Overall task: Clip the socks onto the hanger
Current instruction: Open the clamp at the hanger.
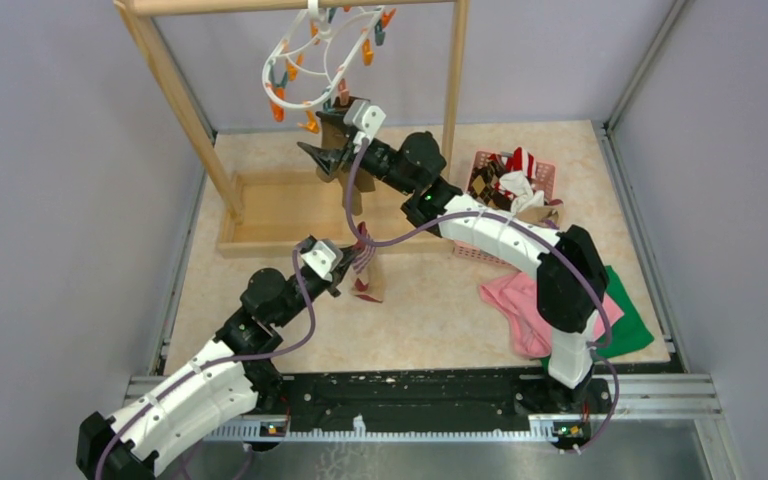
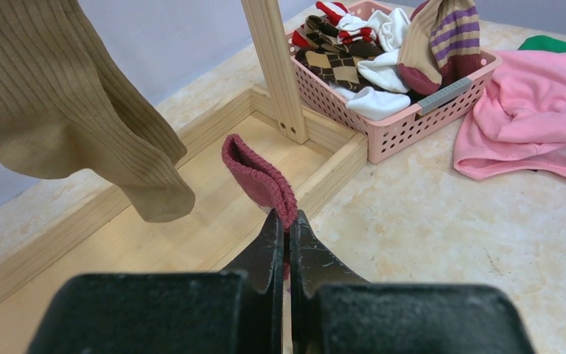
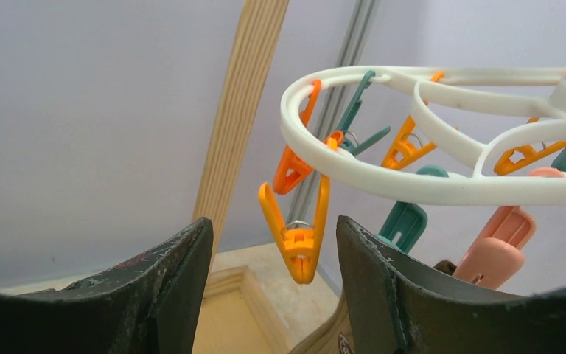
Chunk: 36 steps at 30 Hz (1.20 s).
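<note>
**Worktop [image 1: 430, 310], roughly near edge to far**

1. Left gripper [image 2: 289, 221]: about midway between the near and far edges, left of centre. Its jaws are closed on the maroon cuff of a tan sock [image 1: 367, 275], and the rest of the sock hangs down toward the worktop.
2. Pink cloth [image 1: 525, 305]: crumpled, toward the near right corner.
3. Green cloth [image 1: 635, 325]: at the right edge, partly under the pink cloth.
4. Basket [image 1: 546, 178]: pink plastic with slotted walls, toward the far right corner. It is piled with loose socks [image 1: 505, 185], including brown argyle, white and red-striped ones.
5. Wooden rack [image 1: 185, 105]: its shallow base tray [image 1: 280, 205] sits on the far left part of the worktop, with one post just beside the basket.
6. Olive-brown sock [image 2: 66, 103]: ribbed, hanging over the base tray beneath the hanger. The clip holding it is hidden by the right arm.
7. Right gripper [image 3: 273, 221]: raised to the hanger with its jaws apart. An orange clip [image 3: 295, 236] dangles in the gap and is not pinched.
8. Hanger [image 3: 413, 188]: a white oval ring hung from the rack's top bar, carrying orange, teal and pink clips.
</note>
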### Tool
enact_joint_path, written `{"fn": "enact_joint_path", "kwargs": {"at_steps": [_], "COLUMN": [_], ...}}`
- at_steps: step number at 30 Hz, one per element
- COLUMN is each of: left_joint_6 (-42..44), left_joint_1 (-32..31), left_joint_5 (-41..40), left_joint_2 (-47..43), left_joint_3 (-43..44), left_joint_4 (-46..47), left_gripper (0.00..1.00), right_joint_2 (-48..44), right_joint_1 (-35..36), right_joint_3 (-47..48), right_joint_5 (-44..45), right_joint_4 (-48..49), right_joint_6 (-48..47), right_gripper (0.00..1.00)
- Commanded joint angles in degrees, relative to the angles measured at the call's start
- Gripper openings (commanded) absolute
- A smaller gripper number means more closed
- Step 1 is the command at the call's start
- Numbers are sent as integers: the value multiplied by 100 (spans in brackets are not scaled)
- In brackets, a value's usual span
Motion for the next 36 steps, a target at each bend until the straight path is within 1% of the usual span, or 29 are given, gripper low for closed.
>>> {"fn": "enact_joint_path", "kwargs": {"at_steps": [1,7,11,20,36], "left_joint_6": [-100,-103,-102,-91,-87], "left_joint_1": [24,22,24,24,23], "left_joint_5": [197,233,262,295,335], "left_joint_2": [42,14,9,-13,-9], "left_joint_3": [-40,-49,-49,-49,-31], "left_joint_4": [431,454,459,468,470], "left_gripper": [0,0,0,0,0], "right_joint_2": [77,215,215,207,-32], "right_joint_1": [98,154,163,171,162], "right_joint_3": [268,435,391,400,76], "right_joint_5": [245,508,611,574,528], "right_joint_4": [456,444,650,781,983], "right_joint_6": [-107,-125,-119,-82,-95], "right_gripper": [62,62,62,60,58]}}
